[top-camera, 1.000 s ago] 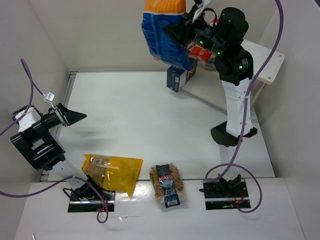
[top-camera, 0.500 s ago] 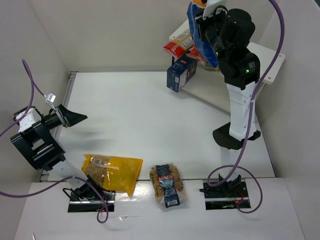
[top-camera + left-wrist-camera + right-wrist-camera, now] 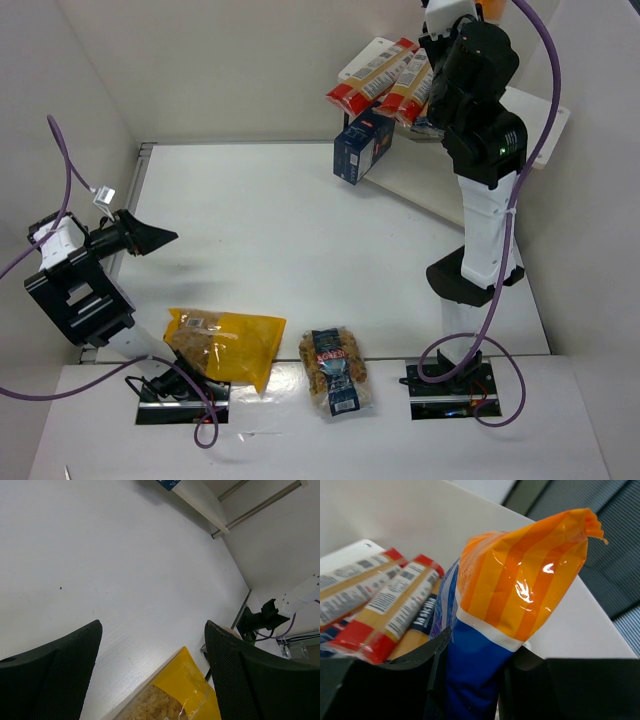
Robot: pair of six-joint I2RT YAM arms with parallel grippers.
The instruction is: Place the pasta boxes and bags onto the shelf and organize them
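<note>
While right gripper (image 3: pixel 472 665) clamps blue bag (image 3: pixel 520 595) over shelf (image 3: pixel 535 115) top, left gripper (image 3: pixel 152 625) gapes wide above tabletop (image 3: pixel 125 555).

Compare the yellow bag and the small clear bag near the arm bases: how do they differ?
The yellow bag is larger than the small clear bag. The yellow bag is mostly opaque; the small clear bag shows its pasta around a red-blue label. The yellow bag lies crosswise, the small clear bag lengthwise. Both lie flat on the table, off the shelf.
</note>
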